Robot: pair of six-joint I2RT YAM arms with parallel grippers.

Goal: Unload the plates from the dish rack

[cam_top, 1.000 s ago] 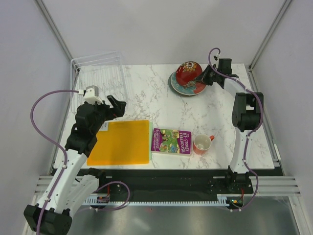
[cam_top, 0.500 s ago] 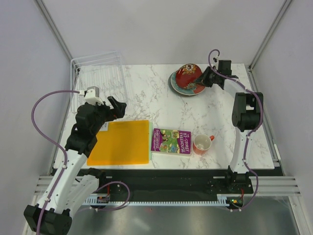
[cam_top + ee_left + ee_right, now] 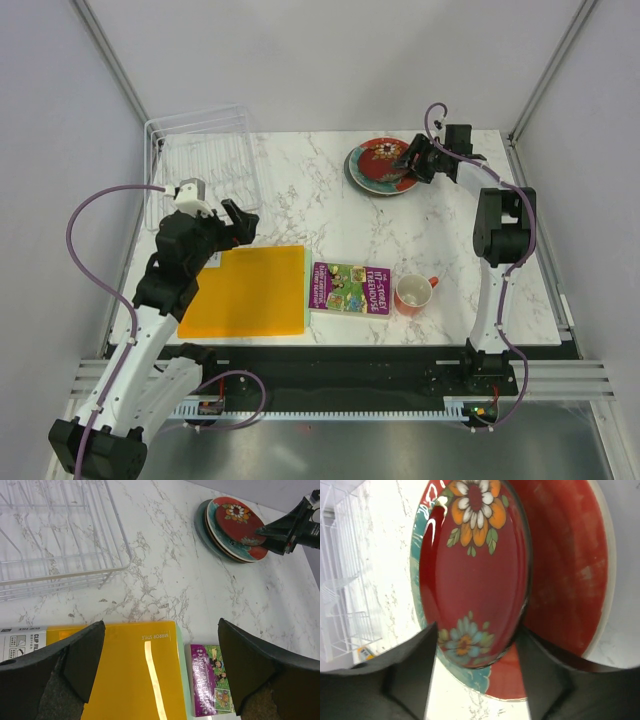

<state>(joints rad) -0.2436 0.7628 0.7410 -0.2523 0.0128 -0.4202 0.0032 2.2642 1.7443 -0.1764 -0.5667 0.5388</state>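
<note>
At the left, the dish rack point(image 3: 205, 160) is standing at the far corner of the table point(image 3: 430, 235), with no plate showing between its prongs. The left gripper point(image 3: 238, 222) is hovering at the far edge of the orange mat point(image 3: 250, 292), its fingers spread wide and holding nothing. At the right, the red plate point(image 3: 384, 155), which was tilted up half a second ago, is still tilted on the stack of plates point(image 3: 365, 183). The right gripper point(image 3: 413, 160) is staying at its rim. This probably means the unloading is finishing. The right wrist view is showing what the top view is hiding: the fingers point(image 3: 407, 677) are parted, with nothing pinched between them.
</note>
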